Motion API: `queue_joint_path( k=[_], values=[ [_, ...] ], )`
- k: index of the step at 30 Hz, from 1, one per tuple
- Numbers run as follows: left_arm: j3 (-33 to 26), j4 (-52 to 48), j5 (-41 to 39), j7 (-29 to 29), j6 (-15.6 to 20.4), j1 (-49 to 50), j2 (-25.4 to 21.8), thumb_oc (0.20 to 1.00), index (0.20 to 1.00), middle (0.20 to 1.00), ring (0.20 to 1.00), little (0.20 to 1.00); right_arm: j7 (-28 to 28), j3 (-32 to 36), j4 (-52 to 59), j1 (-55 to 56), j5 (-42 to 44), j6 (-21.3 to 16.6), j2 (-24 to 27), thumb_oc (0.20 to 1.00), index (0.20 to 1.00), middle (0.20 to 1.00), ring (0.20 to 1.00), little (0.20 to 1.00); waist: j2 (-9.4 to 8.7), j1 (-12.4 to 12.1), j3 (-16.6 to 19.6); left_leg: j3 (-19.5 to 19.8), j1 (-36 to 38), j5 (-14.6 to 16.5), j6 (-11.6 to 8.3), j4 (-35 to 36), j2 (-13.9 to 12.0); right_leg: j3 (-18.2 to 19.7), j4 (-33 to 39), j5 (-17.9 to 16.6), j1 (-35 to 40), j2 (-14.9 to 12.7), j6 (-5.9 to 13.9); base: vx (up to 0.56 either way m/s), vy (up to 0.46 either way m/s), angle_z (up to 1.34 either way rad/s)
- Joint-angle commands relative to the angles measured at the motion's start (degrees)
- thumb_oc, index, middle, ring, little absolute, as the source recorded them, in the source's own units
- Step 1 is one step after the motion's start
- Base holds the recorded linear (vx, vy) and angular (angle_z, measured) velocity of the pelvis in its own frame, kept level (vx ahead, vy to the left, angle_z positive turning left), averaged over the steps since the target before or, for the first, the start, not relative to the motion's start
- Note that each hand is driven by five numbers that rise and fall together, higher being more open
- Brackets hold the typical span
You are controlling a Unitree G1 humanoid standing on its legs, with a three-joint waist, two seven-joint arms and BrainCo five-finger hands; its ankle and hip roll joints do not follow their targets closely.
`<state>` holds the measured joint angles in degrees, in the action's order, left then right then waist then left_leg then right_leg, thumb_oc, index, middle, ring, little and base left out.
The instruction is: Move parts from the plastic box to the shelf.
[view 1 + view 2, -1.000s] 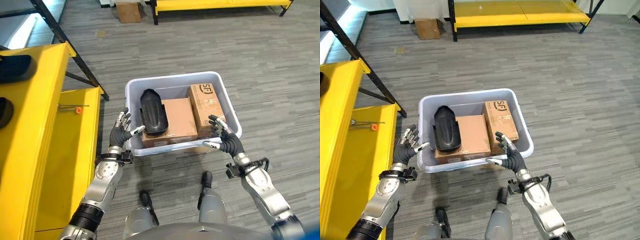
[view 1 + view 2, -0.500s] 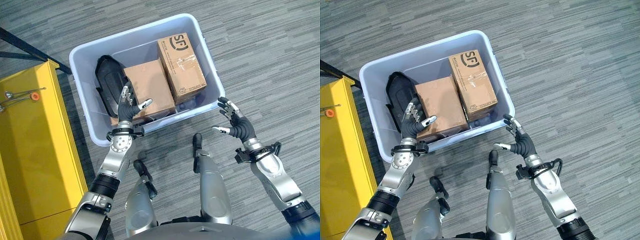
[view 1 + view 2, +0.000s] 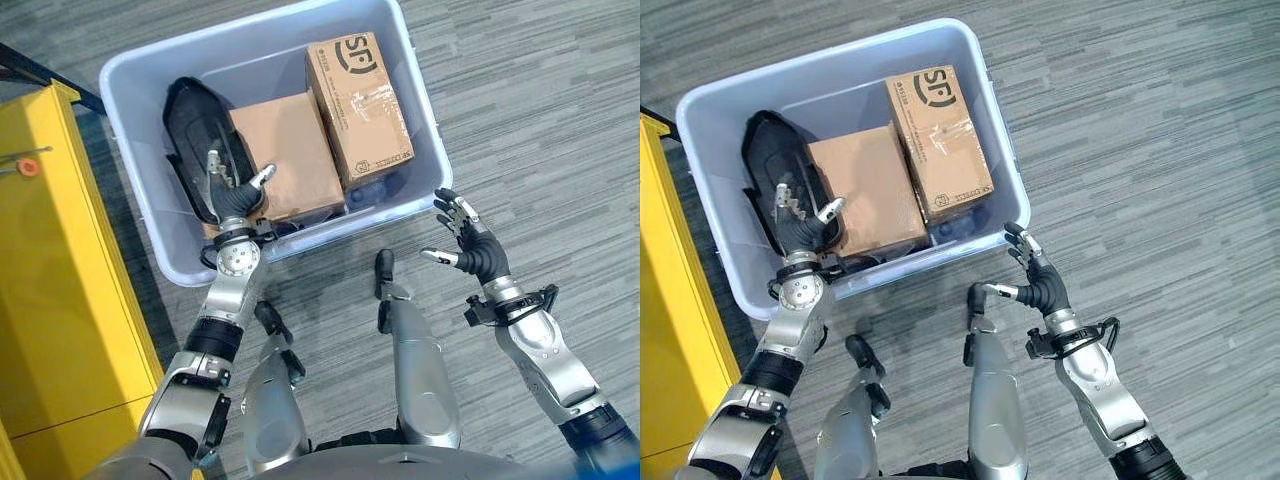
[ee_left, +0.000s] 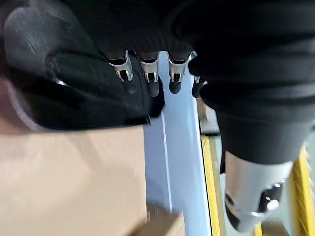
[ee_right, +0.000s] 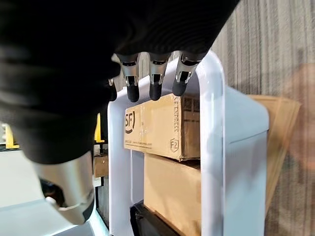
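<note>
Left hand [image 3: 232,196] now deeper in plastic box [image 3: 420,120], fingers relaxed over black part [image 3: 195,125].

A large black logo mark is printed at the far end of the top of the oblong brown cardboard carton [image 3: 360,105], which lies in the pale blue plastic box [image 3: 150,240]. Smaller black stamps are printed near its other end and on its side; these are too small to be read.

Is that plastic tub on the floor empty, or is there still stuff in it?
Not empty. The plastic box holds a black moulded part, a plain cardboard box and a printed carton.
</note>
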<state>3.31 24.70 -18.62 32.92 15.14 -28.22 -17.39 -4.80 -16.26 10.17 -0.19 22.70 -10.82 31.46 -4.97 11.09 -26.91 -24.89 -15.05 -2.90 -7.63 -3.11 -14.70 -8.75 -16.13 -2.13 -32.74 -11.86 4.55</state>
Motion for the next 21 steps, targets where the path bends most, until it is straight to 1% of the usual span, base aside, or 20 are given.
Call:
queue_joint_path(
  k=[1,3,5,6,7,8,9,10,12,13,14,17,18,19,21],
  values=[
    [-0.4,0.9,1.3,3.7,4.0,0.2,-3.6,1.0,1.0,1.0,1.0,1.0,0.1,0.1,3.8,0.7,2.4,-4.3,-2.4,1.0,1.0,1.0,1.0,1.0,-2.15,0.2,3.7,3.5,-1.1,1.6,-4.22,-5.7,-5.2,3.2,1.3,-2.8,0.5,-3.9,6.44,0.0,0.0,0.0],
    [-1.0,4.6,0.9,5.0,4.1,-2.5,-4.8,1.0,1.0,1.0,1.0,1.0,0.1,-0.5,3.7,0.6,3.1,-4.7,-2.2,1.0,1.0,1.0,1.0,1.0,-2.73,0.9,4.0,3.5,-1.7,1.6,-4.5,-5.9,-5.4,3.3,1.5,-2.9,0.2,-3.4,6.39,0.0,0.0,0.0],
    [-0.9,6.4,1.0,5.6,3.9,-3.6,-5.3,1.0,1.0,1.0,1.0,1.0,0.2,-0.7,3.7,0.7,3.3,-4.8,-2.1,1.0,1.0,1.0,1.0,1.0,-2.92,1.2,4.1,3.4,-1.9,1.5,-4.58,-5.9,-5.5,3.4,1.5,-3.0,-0.1,-3.3,6.41,0.0,-0.003,-0.02],
    [-0.7,9.5,0.2,6.1,4.0,-5.7,-6.3,1.0,1.0,1.0,1.0,1.0,0.4,-1.1,3.6,0.7,3.7,-5.0,-1.9,1.0,1.0,1.0,1.0,1.0,-3.23,1.6,4.2,3.4,-2.3,1.4,-4.71,-6.1,-5.6,3.5,1.6,-3.0,-0.5,-3.1,6.37,0.0,-0.005,-0.05],
    [-0.7,9.6,0.2,6.0,4.0,-5.7,-6.3,1.0,1.0,1.0,1.0,1.0,0.4,-1.1,3.6,0.7,3.7,-5.0,-1.9,1.0,1.0,1.0,1.0,1.0,-3.24,1.6,4.2,3.4,-2.4,1.4,-4.71,-6.1,-5.6,3.5,1.6,-3.0,-0.5,-3.1,6.37,0.0,-0.006,-0.06],
    [-0.5,12.8,-0.6,6.3,3.4,-7.8,-7.3,1.0,1.0,1.0,1.0,1.0,0.5,-1.6,3.6,0.9,4.0,-5.1,-1.6,1.0,1.0,1.0,1.0,1.0,-3.58,2.2,4.3,3.3,-2.6,1.4,-4.86,-6.2,-5.7,3.7,1.7,-3.1,-0.8,-2.8,6.4,0.0,0.002,-0.03],
    [-0.4,13.0,-0.7,6.2,3.5,-8.0,-7.3,1.0,1.0,1.0,1.0,1.0,0.5,-1.5,3.6,0.9,4.1,-5.1,-1.7,1.0,1.0,1.0,1.0,1.0,-3.6,2.2,4.3,3.3,-2.6,1.4,-4.86,-6.2,-5.7,3.7,1.7,-3.1,-0.9,-2.8,6.4,0.0,0.0,0.0],
    [0.6,17.0,0.1,6.1,2.1,-10.2,-8.7,1.0,1.0,1.0,1.0,1.0,0.8,-1.9,3.5,0.9,4.5,-5.3,-1.3,1.0,1.0,1.0,1.0,1.0,-3.87,2.8,4.4,3.2,-3.0,1.4,-4.96,-6.4,-5.9,3.9,1.7,-3.2,-1.3,-2.6,6.42,0.0,0.009,-0.11],
    [1.6,21.8,-2.9,3.9,1.2,-12.8,-9.0,1.0,1.0,1.0,1.0,1.0,1.0,-2.1,3.5,1.1,4.7,-5.3,-0.8,1.0,1.0,1.0,1.0,1.0,-4.18,3.4,4.5,3.2,-3.5,1.5,-5.04,-6.8,-6.1,4.2,1.6,-3.3,-1.8,-2.3,6.37,0.0,-0.002,-0.17],
    [2.2,23.5,-2.5,3.4,0.6,-13.9,-9.6,1.0,1.0,1.0,1.0,1.0,1.1,-2.1,3.5,1.3,4.8,-5.3,-0.6,1.0,1.0,1.0,1.0,1.0,-4.24,3.7,4.4,3.2,-3.7,1.5,-5.08,-6.9,-6.2,4.3,1.7,-3.3,-2.0,-2.2,6.34,0.0,-0.008,-0.1],
    [3.3,26.4,-2.1,2.3,-0.8,-15.6,-10.2,1.0,1.0,1.0,1.0,1.0,1.3,-2.0,3.3,1.4,4.9,-5.2,-0.4,1.0,1.0,1.0,1.0,1.0,-4.33,4.0,4.4,3.1,-3.9,1.6,-5.13,-7.2,-6.3,4.5,1.6,-3.3,-2.2,-2.1,6.27,0.0,0.007,-0.05],
    [4.0,29.3,-3.9,0.2,-1.3,-17.4,-10.5,1.0,1.0,1.0,1.0,1.0,1.7,-2.0,3.5,1.9,5.3,-5.1,0.0,1.0,1.0,1.0,1.0,1.0,-4.43,4.6,4.4,3.0,-4.3,1.6,-5.26,-7.5,-6.4,4.7,1.4,-3.4,-2.7,-1.8,6.24,0.0,0.001,-0.01],
    [4.8,32.8,-5.9,-2.4,-2.2,-19.3,-10.4,1.0,1.0,1.0,1.0,1.0,2.0,-2.0,3.7,2.2,5.3,-5.0,0.4,1.0,1.0,1.0,1.0,1.0,-4.57,5.2,4.6,3.0,-4.7,1.6,-5.36,-7.7,-6.6,5.0,1.5,-3.4,-3.1,-1.5,6.27,0.0,0.0,0.0],
    [5.2,34.0,-6.7,-4.2,-2.7,-19.8,-10.5,1.0,1.0,1.0,1.0,1.0,2.3,-1.9,3.6,2.5,5.6,-4.8,0.3,1.0,1.0,1.0,1.0,1.0,-4.59,5.5,4.7,3.0,-4.8,1.6,-5.38,-7.8,-6.6,5.2,1.6,-3.5,-3.2,-1.4,6.29,0.0,0.0,0.0],
    [6.7,37.5,-4.6,-6.4,-5.1,-21.3,-10.7,1.0,1.0,1.0,1.0,1.0,3.1,-2.0,3.5,2.9,5.9,-4.6,0.4,1.0,1.0,1.0,1.0,1.0,-4.71,6.0,5.0,2.9,-4.9,1.6,-5.41,-7.8,-6.6,5.4,1.7,-3.7,-3.6,-1.2,6.33,0.0,0.007,-0.03]
  ],
)
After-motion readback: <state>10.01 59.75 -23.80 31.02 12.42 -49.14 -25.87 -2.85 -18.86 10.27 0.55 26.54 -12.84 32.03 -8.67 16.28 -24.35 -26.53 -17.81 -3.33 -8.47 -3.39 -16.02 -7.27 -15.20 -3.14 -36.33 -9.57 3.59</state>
